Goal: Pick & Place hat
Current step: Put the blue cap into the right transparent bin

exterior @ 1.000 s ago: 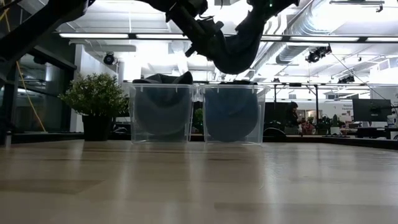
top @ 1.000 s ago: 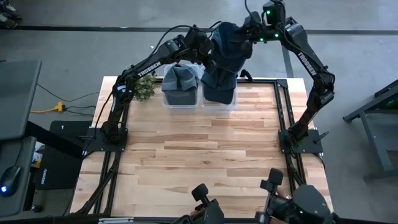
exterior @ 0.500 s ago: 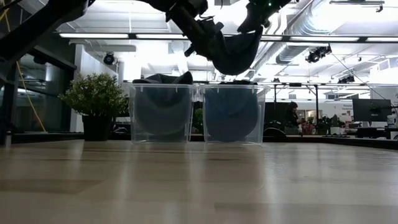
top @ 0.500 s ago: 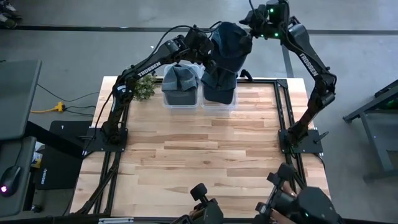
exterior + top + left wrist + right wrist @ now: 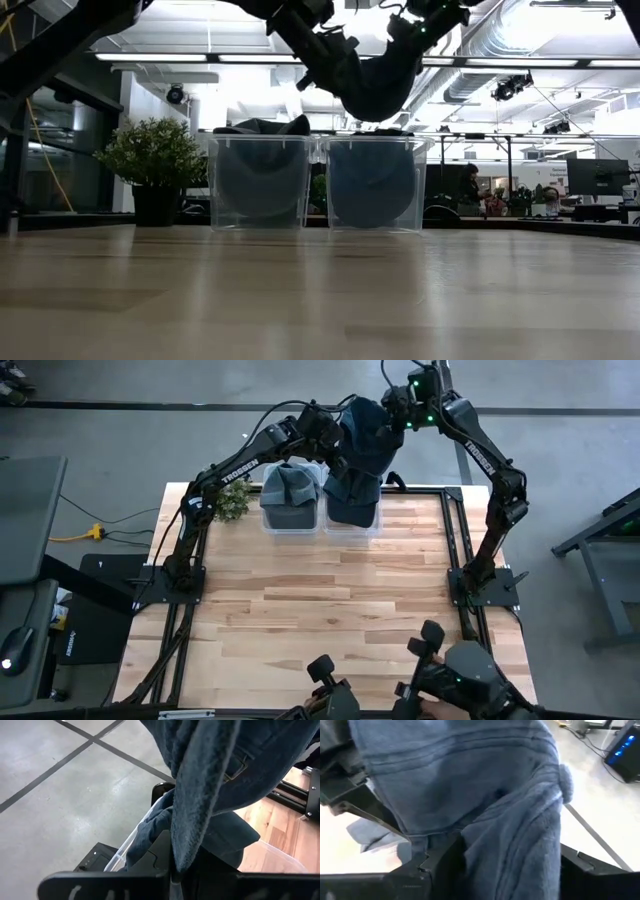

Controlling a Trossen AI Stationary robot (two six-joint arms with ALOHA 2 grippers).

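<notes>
A dark blue hat [image 5: 365, 435] hangs in the air over the right of two clear bins [image 5: 352, 522], clear of the rim in the low view [image 5: 380, 90]. My left gripper [image 5: 335, 452] is shut on the hat at its left side. From the far right, my right gripper [image 5: 397, 410] stands open, its fingers on either side of the hat's crown [image 5: 485, 795]. The left bin [image 5: 290, 512] holds a grey-blue hat [image 5: 288, 485]. More dark blue cloth [image 5: 350, 495] lies in the right bin. My left gripper pinches a fold of the hat's cloth [image 5: 186, 840] between its two shut fingers. It comes from the table's left, slanting down. The hat is lifted clear and spreads out beyond the fingers, its strap buckle [image 5: 235, 767] showing. My right gripper: I cannot tell whether its fingers [image 5: 440, 865] touch the crown.
The two bins stand side by side at the table's far edge [image 5: 260, 185] [image 5: 372, 185]. A small potted plant [image 5: 232, 498] stands left of them. The wooden tabletop [image 5: 320, 610] stretches toward the near edge.
My right gripper has come down and toward the hat from the far right, rolling a little, and stays open. The hat and my left gripper have kept still.
</notes>
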